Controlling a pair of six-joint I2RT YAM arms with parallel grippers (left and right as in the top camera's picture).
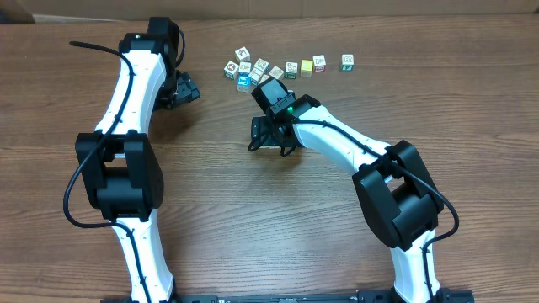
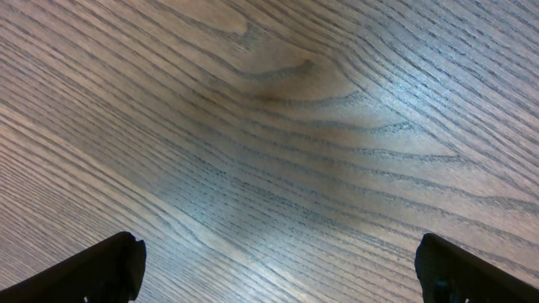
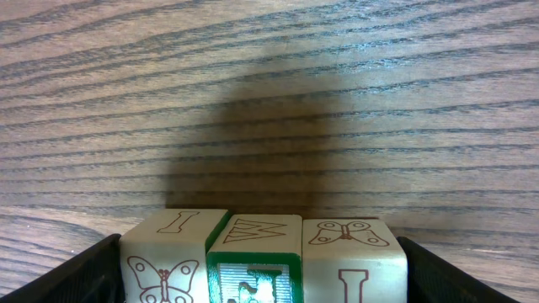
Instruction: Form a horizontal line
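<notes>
Several small wooden letter blocks lie at the far middle of the table. A loose row runs right from one block (image 1: 276,72) to a lone block (image 1: 347,61), and a cluster (image 1: 244,67) sits at the left end. My right gripper (image 1: 263,84) is closed on three blocks at the cluster's near edge. In the right wrist view its fingers (image 3: 257,252) flank three blocks side by side: a butterfly block (image 3: 168,252), a green-edged W block (image 3: 254,252) and another butterfly block (image 3: 354,252). My left gripper (image 1: 187,88) is open and empty over bare wood in the left wrist view (image 2: 278,269).
The wooden table (image 1: 253,219) runs under both arms. The left arm (image 1: 126,101) stretches along the left side. The right arm (image 1: 354,151) reaches in from the near right. A black cable (image 1: 88,45) lies at the far left.
</notes>
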